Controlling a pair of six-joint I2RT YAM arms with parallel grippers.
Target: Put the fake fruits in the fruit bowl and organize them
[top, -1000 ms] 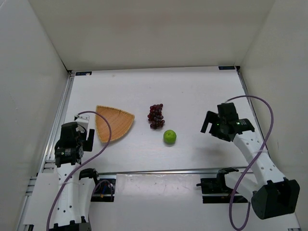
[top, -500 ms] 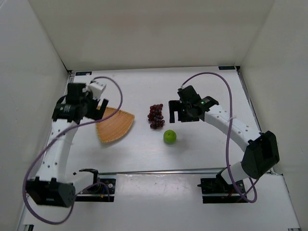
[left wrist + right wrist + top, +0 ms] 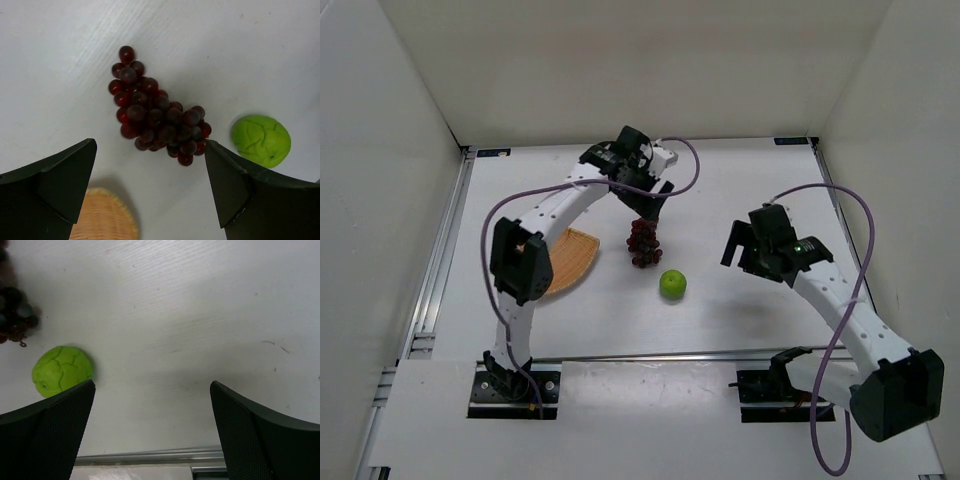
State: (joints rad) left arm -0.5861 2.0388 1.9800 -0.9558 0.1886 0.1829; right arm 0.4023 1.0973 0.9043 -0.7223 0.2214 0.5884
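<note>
The grapes (image 3: 643,243) lie flat on the smooth white table (image 3: 740,190) near its middle, a tapering bunch of small glossy dark red-purple beads, broad at one end and narrowing to a single bead at the other. At about 5 o'clock from them, near but not touching, sits the apple (image 3: 672,284), a small round bright green ball whose skin looks faintly crinkled and dimpled. At about 8 o'clock from the grapes rests the basket (image 3: 572,258), a shallow tan-orange woven tray with rounded corners, its far left part hidden behind the left arm; nothing lies in the part that shows. The left gripper (image 3: 150,144) hangs above the grapes with its two black wedge-shaped fingers spread wide on either side of the bunch, touching none of it. The right gripper (image 3: 152,384) hovers at about 3 o'clock from the apple, its fine-textured black fingers likewise spread wide over bare tabletop and holding nothing. In the right wrist view a grey metal rail (image 3: 140,457) runs along the table's near edge.
</note>
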